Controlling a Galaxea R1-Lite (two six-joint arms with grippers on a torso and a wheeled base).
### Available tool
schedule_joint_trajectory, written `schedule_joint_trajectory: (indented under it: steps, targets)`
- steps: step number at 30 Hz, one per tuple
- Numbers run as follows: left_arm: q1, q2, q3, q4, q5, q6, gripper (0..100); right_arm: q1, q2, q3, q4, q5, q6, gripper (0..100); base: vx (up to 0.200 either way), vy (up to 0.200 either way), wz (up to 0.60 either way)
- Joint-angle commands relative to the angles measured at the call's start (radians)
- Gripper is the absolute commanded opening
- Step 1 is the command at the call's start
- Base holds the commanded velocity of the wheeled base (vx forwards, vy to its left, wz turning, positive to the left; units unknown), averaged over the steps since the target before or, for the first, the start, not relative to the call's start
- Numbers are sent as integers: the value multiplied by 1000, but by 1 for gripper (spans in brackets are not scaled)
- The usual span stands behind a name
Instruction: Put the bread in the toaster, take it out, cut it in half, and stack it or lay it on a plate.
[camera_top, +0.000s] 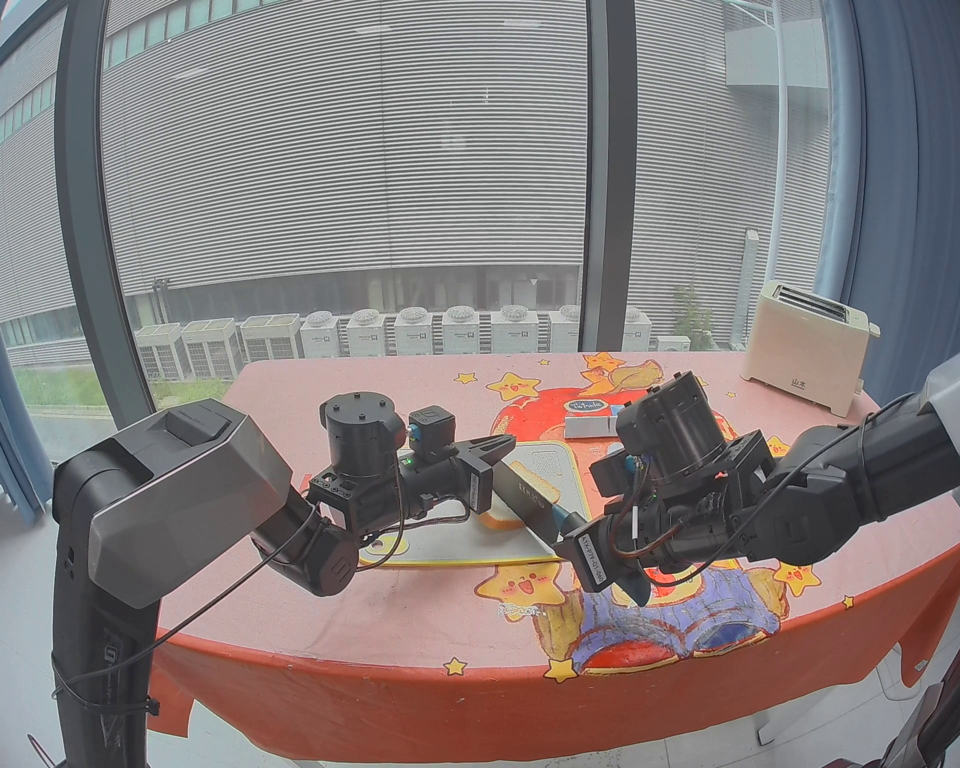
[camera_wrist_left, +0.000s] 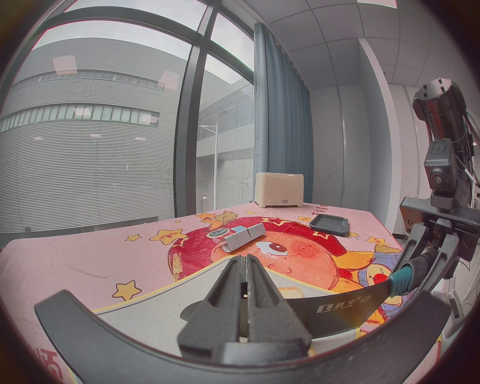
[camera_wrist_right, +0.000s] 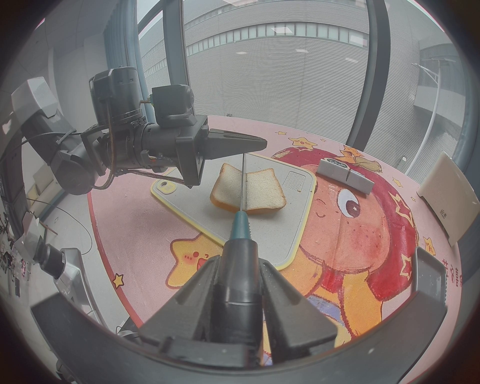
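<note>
A slice of bread (camera_wrist_right: 248, 189) lies flat on the grey, yellow-rimmed cutting board (camera_wrist_right: 280, 225). My right gripper (camera_wrist_right: 240, 267) is shut on the teal handle of a knife (camera_wrist_right: 243, 175). The blade stands edge-on across the middle of the slice. My left gripper (camera_wrist_right: 261, 144) is shut with nothing in it, its tip just over the far edge of the bread; contact cannot be told. In the head view the left gripper (camera_top: 508, 442) points right above the bread (camera_top: 522, 490), and the right gripper (camera_top: 578, 535) holds the knife (camera_top: 525, 500) from the near right. The cream toaster (camera_top: 808, 345) stands at the far right.
A grey knife holder (camera_top: 590, 425) lies behind the cutting board (camera_top: 460, 548). A dark square plate (camera_wrist_left: 329, 224) sits in front of the toaster (camera_wrist_left: 279, 189). The rectangular table's front edge runs close below the board.
</note>
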Motion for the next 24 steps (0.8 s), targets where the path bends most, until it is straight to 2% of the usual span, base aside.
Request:
schedule_joint_trajectory:
  steps: [1,24]
  targets:
    - [0,17,-1,8,0,0,0,0,4,-2,-3,0,-1,0,0,0,0]
    - [-12,10,13,-3,2,2,0,0,10,0,-7,0,4,0,0,0,0]
